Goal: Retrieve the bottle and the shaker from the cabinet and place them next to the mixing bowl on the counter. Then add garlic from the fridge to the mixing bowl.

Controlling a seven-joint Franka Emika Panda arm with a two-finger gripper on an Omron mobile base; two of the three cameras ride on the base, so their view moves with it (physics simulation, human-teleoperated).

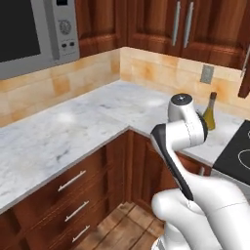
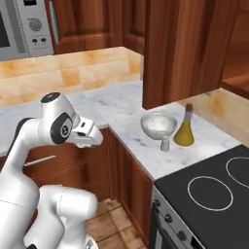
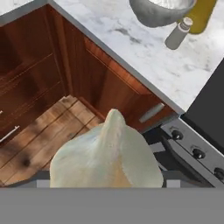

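Garlic bulb (image 3: 107, 155) sits closest to the lens in the hand view, pale and papery, tip pointing up the frame, right where the finger tips would be. The fingers themselves show on either side of it, so the gripper reads as clamped around the garlic, jaws wide to fit it.

The garlic hangs over the wooden floor (image 3: 39, 131) in front of the base units (image 3: 109, 83), well short of the mixing bowl (image 3: 162, 11). The bowl stands on the counter (image 3: 144, 52), with the shaker (image 3: 178, 34) just beside it and the bottle (image 3: 202, 15) behind that. Those two look already placed; only the garlic drop seems left.

To do it well, I'd raise the hand above the counter edge before heading in. Approach the bowl from the open front, away from the shaker, which looks easy to tip. Keep below the open cabinet (image 2: 185, 48) door overhanging the bowl. Release only once centred over the rim, and low, so the bulb doesn't bounce out.

The right base view gives the layout: bowl (image 2: 158, 124), shaker (image 2: 165, 144) and bottle (image 2: 185, 129) in a tight group beside the stovetop (image 2: 214, 187). The left base view has just the bottle (image 1: 210, 112) past the arm's elbow, plus the microwave (image 1: 34, 34).
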